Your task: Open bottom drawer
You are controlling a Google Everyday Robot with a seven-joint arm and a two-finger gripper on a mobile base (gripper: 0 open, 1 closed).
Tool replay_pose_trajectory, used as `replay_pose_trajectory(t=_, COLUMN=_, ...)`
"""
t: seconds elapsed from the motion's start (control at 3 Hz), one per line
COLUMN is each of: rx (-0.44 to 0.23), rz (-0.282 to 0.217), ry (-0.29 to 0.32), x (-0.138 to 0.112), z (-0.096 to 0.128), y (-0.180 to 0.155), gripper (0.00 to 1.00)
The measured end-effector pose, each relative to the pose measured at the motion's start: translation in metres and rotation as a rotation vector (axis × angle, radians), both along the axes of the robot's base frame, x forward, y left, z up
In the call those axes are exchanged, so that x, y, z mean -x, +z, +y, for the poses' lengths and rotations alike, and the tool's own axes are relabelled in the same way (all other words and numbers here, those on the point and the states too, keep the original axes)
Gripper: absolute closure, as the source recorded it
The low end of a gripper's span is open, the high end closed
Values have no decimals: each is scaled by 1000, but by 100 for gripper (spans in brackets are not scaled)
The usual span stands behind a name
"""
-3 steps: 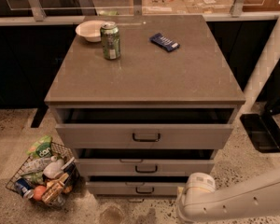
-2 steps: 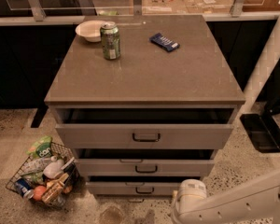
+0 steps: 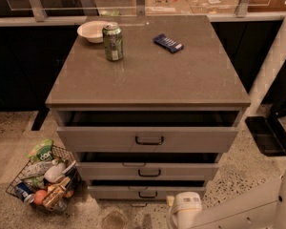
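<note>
Your white arm [image 3: 238,214] reaches in low from the right; you cannot tell the state of its gripper [image 3: 185,208]. The grey flat bottom drawer [image 3: 114,192] lies just above-left of it.

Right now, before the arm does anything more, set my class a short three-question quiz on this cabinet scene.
1. True or false: the green can stands upright on the cabinet top.
2. Choose one. The gripper is: (A) over the bowl; (B) low, in front of the bottom drawer, right of its handle; (C) inside the basket.
3. Fill the gap: the wire basket sits on the floor at the picture's ____ side of the cabinet.

Key: 1 true; 2 B; 3 left.
</note>
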State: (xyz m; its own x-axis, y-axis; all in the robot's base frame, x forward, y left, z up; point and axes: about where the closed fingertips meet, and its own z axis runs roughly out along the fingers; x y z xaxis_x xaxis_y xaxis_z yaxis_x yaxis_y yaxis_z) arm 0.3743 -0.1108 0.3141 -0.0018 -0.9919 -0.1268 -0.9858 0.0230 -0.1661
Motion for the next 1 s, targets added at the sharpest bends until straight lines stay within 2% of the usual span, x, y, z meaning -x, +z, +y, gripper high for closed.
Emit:
replay_pose_trajectory(t=0.33, rx=1, rz=-1, ry=0, x=0, z=-1, y=1, gripper=0)
replay_pose_trajectory(t=1.0, rx=3, rz=34, ry=15, x=-24, z=33, y=-39, gripper=0)
